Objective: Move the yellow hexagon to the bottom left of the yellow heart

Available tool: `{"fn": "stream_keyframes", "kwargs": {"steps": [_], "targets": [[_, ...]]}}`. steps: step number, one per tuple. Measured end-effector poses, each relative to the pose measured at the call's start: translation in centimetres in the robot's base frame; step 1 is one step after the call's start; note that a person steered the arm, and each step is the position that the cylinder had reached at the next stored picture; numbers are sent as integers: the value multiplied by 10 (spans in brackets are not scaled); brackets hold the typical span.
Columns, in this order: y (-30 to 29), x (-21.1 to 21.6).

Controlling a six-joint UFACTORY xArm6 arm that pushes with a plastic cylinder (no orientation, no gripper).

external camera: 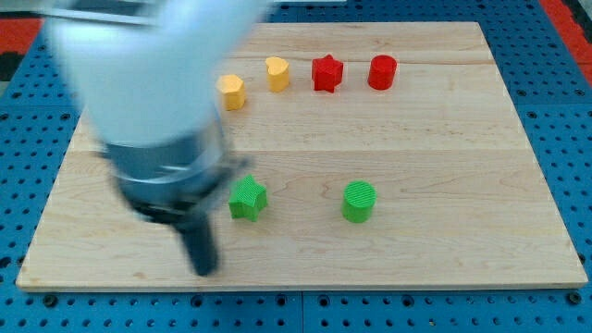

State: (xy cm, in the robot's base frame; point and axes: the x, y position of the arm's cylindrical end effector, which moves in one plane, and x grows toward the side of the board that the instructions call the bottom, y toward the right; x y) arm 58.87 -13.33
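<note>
Two yellow blocks sit near the view's top. The one I take for the yellow heart (277, 73) has a notch on top. The other, likely the yellow hexagon (231, 92), lies just to its lower left, a small gap apart; its shape is hard to make out. The arm is blurred and covers the board's left part. My tip (203, 271) is near the view's bottom left, below and left of the green star (247, 198), far from both yellow blocks and touching no block.
A red star (326, 73) and a red cylinder (382, 71) stand right of the heart. A green cylinder (359, 202) sits right of the green star. The wooden board (444, 139) lies on a blue perforated table.
</note>
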Motion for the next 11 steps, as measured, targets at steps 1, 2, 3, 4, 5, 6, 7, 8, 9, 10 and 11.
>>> {"fn": "stream_keyframes", "kwargs": {"steps": [1,2,3,4,5,6,7,8,9,10,11], "targets": [[-108,-61],[-151,-167],[-146,-257],[-81,-290],[-21,-292],[5,-292],[16,-280],[16,-274],[22,-265],[32,-253],[46,-252]]}}
